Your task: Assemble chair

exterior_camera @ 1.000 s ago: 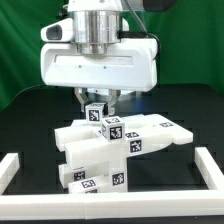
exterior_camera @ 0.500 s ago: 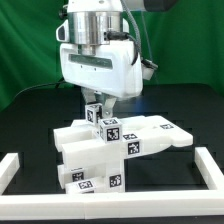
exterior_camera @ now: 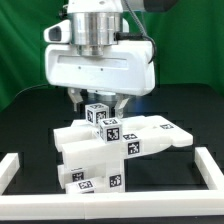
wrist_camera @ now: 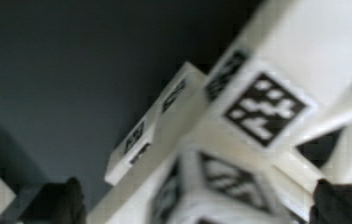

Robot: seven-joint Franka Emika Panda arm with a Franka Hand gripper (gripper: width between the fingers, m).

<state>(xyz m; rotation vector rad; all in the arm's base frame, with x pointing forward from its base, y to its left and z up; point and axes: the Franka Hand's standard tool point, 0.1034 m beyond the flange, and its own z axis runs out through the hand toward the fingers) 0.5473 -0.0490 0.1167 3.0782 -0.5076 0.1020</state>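
The chair (exterior_camera: 105,150) is a blocky stack of white tagged parts in the middle of the black table in the exterior view. A small tagged post (exterior_camera: 97,114) stands up from its top. My gripper (exterior_camera: 99,104) hangs straight above the post, with one finger on each side of it. The fingers stand apart from its faces, so the gripper is open. In the wrist view the dark fingertips (wrist_camera: 57,200) sit at both lower corners, with the tagged white post (wrist_camera: 244,110) between them, blurred and very close.
White border rails run along the exterior view's left (exterior_camera: 12,168), right (exterior_camera: 210,165) and front (exterior_camera: 110,208) of the table. A green backdrop stands behind. The large white robot hand (exterior_camera: 100,65) hides the area behind the chair.
The hand turned about its vertical axis half a second ago and has turned back to face square-on. The post has barely shifted.
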